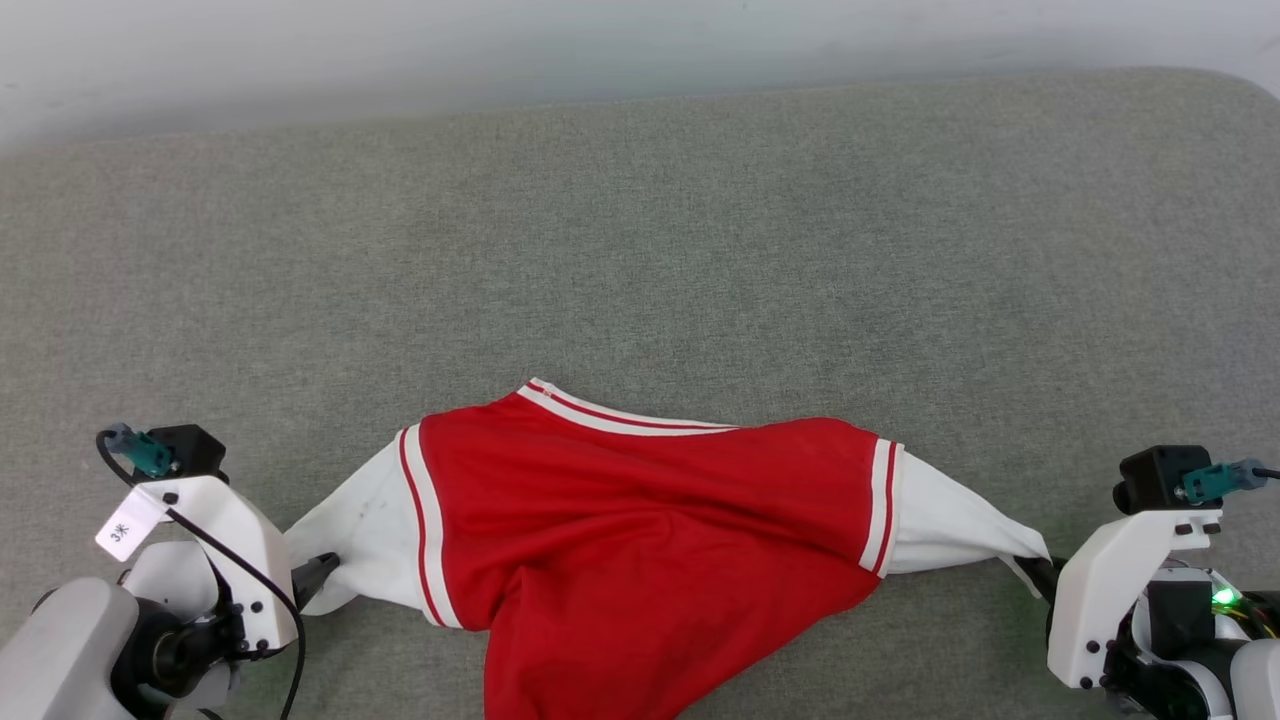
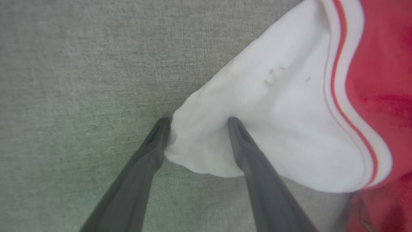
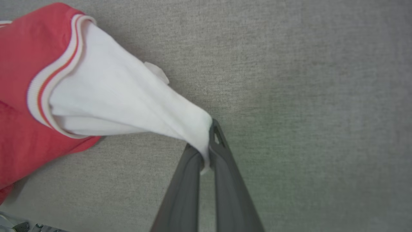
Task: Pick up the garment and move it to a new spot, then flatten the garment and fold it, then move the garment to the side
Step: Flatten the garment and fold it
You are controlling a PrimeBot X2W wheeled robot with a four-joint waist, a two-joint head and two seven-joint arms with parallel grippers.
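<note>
**A:** What is the left gripper (image 2: 198, 121) doing?

**B:** Its two fingers stand spread wide, released. The end of the white left sleeve (image 2: 257, 129) sits bunched between them. It touches both but is not pinched.

**A:** And the right gripper (image 3: 206, 145)?

**B:** It is clenched on the tip of the white right sleeve (image 3: 122, 100). The cloth is nipped between the fingers and runs taut from them to the red body.

**A:** Where is the garment (image 1: 640, 540)?

**B:** It is on the grey surface (image 1: 640, 230), in the part nearest the robot, strung sideways with one gripper at each end. The red body is rumpled, with a striped band (image 1: 620, 412) along its far edge. Its lower part runs out of the head view, so I cannot tell whether it passes the surface's near edge.
</note>
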